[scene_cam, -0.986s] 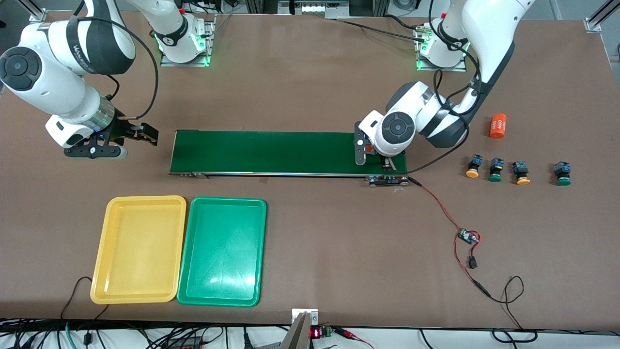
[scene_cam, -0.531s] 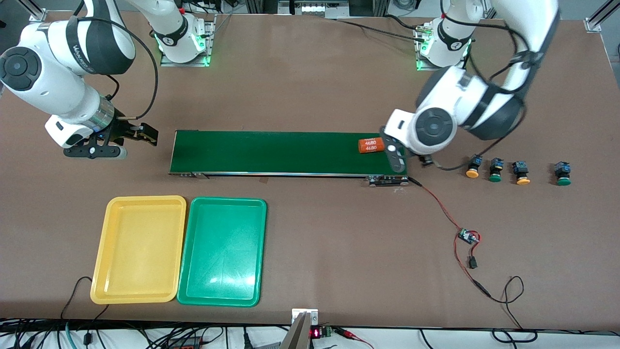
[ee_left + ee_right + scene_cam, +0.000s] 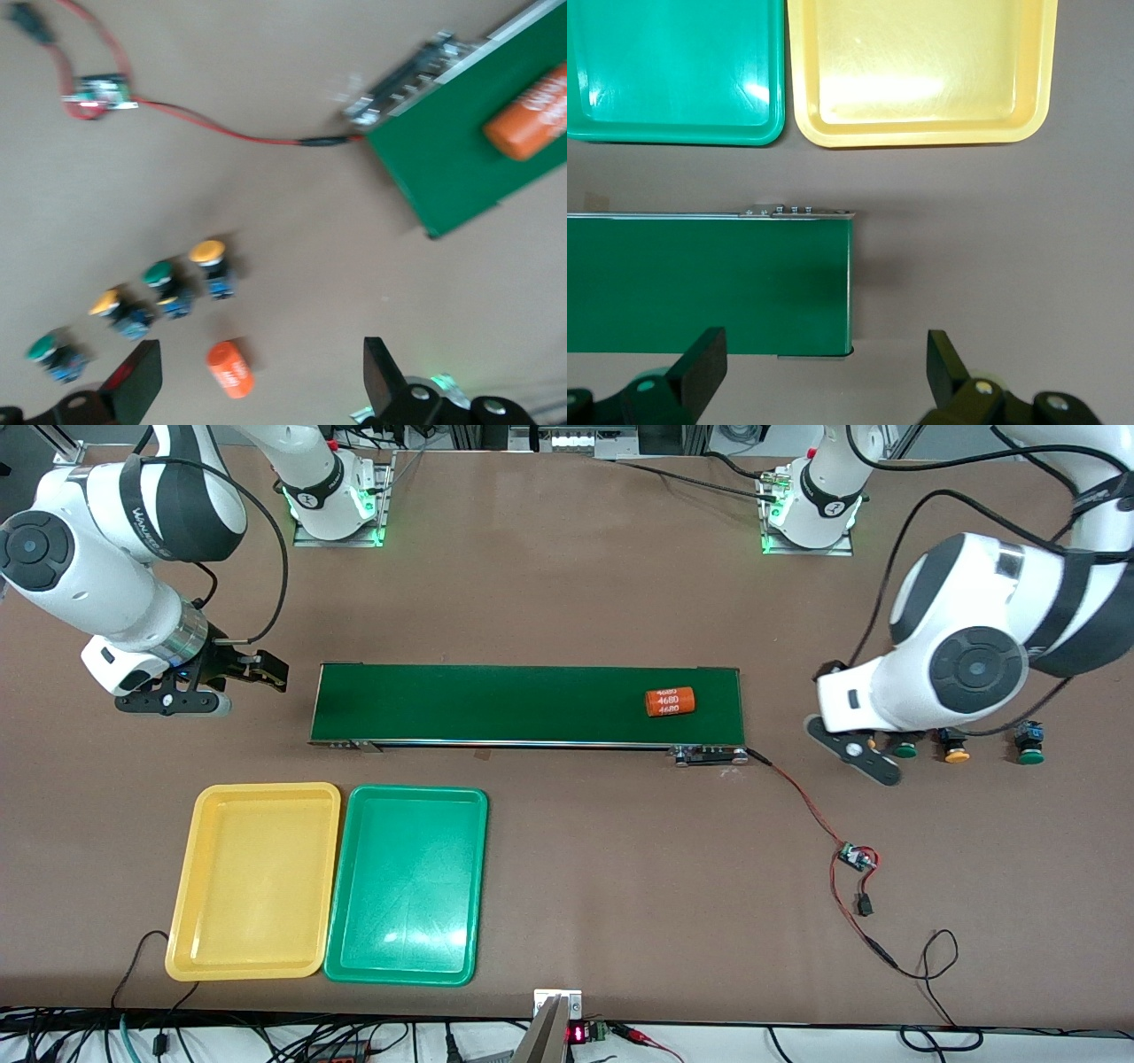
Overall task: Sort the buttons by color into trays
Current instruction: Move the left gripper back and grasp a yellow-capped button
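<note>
— So where are the buttons right now?
— All four stand in a row near the left arm's end of the table, partly hidden by that arm in the front view. The left wrist view shows them plainly: a yellow-capped button [image 3: 213,268], a green-capped button [image 3: 168,288], a second yellow-capped button [image 3: 121,313] and a second green-capped button [image 3: 55,357]. An orange cylinder [image 3: 230,369] lies on the table just beside the row.
— And the left gripper [image 3: 257,381]?
— It hangs over the table by that row, fingers spread wide, nothing between them.
— What is on the conveyor belt [image 3: 496,704]?
— Another orange cylinder printed 4680 [image 3: 670,702], lying on its side near the belt's end toward the left arm.
— The trays?
— The yellow tray [image 3: 257,880] and the green tray [image 3: 408,885] sit side by side, nearly touching, near the table's edge closest to the front camera, toward the right arm's end. Neither holds a button.
— The right gripper [image 3: 822,376]?
— It waits above the table just off the belt's end toward the right arm, fingers spread apart and holding nothing. A red wire [image 3: 811,806] runs from the belt to a small circuit board [image 3: 856,857]
</note>
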